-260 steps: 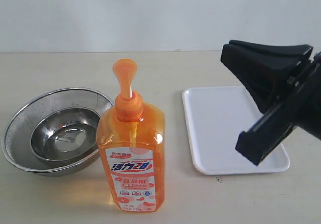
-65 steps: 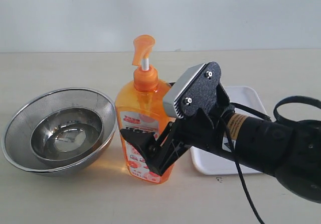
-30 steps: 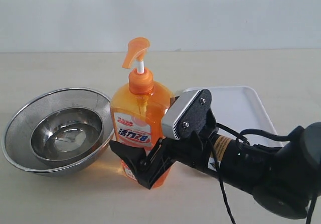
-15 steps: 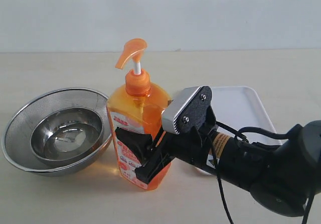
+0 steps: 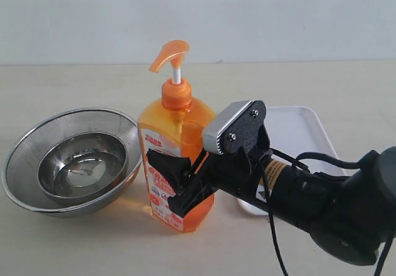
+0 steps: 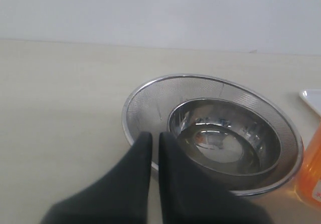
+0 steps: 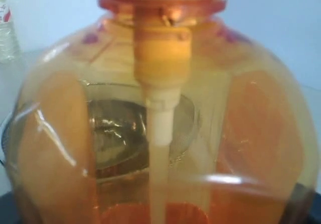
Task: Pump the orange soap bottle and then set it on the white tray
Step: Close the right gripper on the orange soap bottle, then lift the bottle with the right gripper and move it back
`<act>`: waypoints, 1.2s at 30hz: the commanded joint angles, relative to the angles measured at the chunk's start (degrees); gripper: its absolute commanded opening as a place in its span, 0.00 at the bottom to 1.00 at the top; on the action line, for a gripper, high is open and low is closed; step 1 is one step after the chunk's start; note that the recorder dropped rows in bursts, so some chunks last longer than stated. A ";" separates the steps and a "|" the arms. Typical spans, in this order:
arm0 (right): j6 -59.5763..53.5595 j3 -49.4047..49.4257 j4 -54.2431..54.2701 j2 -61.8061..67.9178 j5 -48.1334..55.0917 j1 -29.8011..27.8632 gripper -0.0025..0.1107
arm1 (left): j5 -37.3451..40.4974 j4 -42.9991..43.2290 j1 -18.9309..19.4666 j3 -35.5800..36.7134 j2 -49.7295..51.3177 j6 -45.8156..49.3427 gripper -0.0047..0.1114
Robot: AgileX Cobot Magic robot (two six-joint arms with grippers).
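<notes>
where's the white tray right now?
Exterior view, right of centre: the white tray lies flat just right of the orange soap bottle, its near part hidden behind the right arm.

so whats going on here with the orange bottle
The right tool is clamped around the middle of the orange soap bottle, which stands between the steel bowls and the white tray, not yet on the tray. Its pump head is up. The left tool is shut and empty, hovering near the bowls.
</notes>
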 commanded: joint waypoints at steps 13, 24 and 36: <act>-21.43 -8.31 29.30 -9.73 5.76 8.53 0.02 | -0.32 0.01 0.02 0.15 -0.10 -0.58 0.08; -26.85 -13.66 55.40 -7.73 -0.13 16.54 0.02 | -0.32 0.01 0.02 0.15 -0.10 -0.58 0.08; -29.35 -16.07 59.33 1.59 -3.62 18.88 0.02 | -0.32 0.01 0.02 0.15 -0.10 -0.58 0.08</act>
